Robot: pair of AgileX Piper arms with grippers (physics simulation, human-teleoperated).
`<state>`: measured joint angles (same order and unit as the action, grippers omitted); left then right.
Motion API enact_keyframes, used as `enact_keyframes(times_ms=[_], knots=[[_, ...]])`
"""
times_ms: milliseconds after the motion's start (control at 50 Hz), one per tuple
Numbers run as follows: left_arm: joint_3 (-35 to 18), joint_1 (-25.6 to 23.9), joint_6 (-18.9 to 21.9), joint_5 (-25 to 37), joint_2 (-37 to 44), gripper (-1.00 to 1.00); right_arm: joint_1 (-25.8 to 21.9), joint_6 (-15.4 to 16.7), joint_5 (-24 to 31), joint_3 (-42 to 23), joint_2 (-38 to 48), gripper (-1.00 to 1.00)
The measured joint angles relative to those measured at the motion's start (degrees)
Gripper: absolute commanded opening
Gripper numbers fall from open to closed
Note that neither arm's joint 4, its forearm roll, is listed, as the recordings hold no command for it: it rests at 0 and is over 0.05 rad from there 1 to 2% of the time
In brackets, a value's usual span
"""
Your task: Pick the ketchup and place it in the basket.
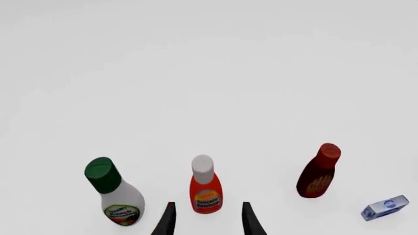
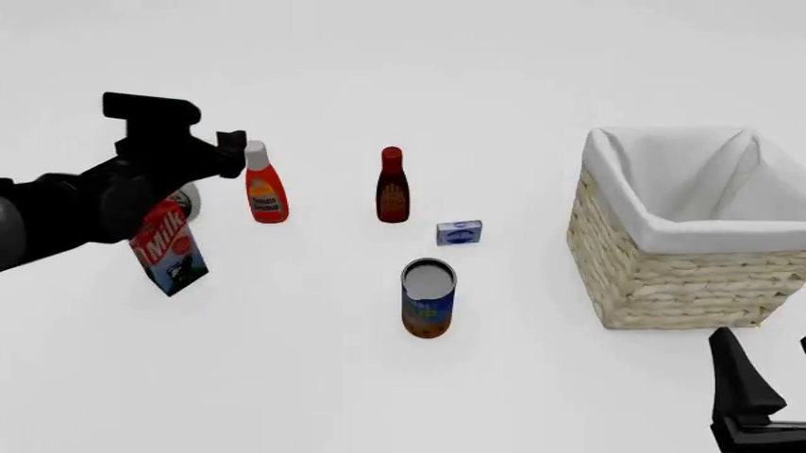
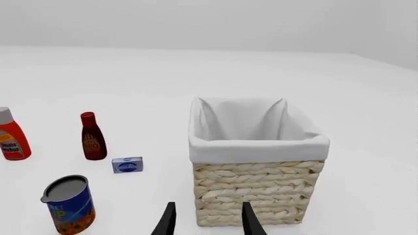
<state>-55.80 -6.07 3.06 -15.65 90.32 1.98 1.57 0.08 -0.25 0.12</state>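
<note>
**Left gripper lined up on the ketchup, fingers apart**

The ketchup (image 2: 264,195) stands upright on the white table (image 2: 315,377), near the far left of the group of items. Bare table lies around it on most sides: the maroon bottle (image 2: 393,185) stands well apart to its right, and the white bottle with a green cap (image 1: 115,192) stands apart on its other side. In the front view the left arm covers most of that white bottle, beside a milk carton (image 2: 168,246).

The left gripper (image 1: 206,218) points at the ketchup with its fingers spread and nothing between them; whether they have reached the bottle's sides is hard to judge from these angles.

The basket (image 2: 674,274) sits far right, well apart from the ketchup, with a can (image 2: 428,298) and a small blue box (image 2: 459,232) in the open stretch between. The right gripper (image 3: 206,219) hangs low before the basket, fingers apart and empty.

The ketchup is bright red-orange with a pale grey cap and a yellow label.
</note>
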Motion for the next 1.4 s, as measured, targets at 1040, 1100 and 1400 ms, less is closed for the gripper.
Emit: enact_keyframes(times_ms=[1040, 1100, 1400], knots=[[-9.3, 0.8, 0.1, -2.7, 14.1, 1.0, 0.4, -0.1, -1.0, 0.2, 1.9, 1.0], [-9.7, 0.8, 0.1, -2.7, 14.7, 1.0, 0.4, -0.1, -1.2, 0.2, 2.2, 1.0], [-11.6, 0.8, 0.0, -3.1, 17.3, 1.0, 0.3, -0.2, -2.8, 0.2, 4.4, 1.0]])
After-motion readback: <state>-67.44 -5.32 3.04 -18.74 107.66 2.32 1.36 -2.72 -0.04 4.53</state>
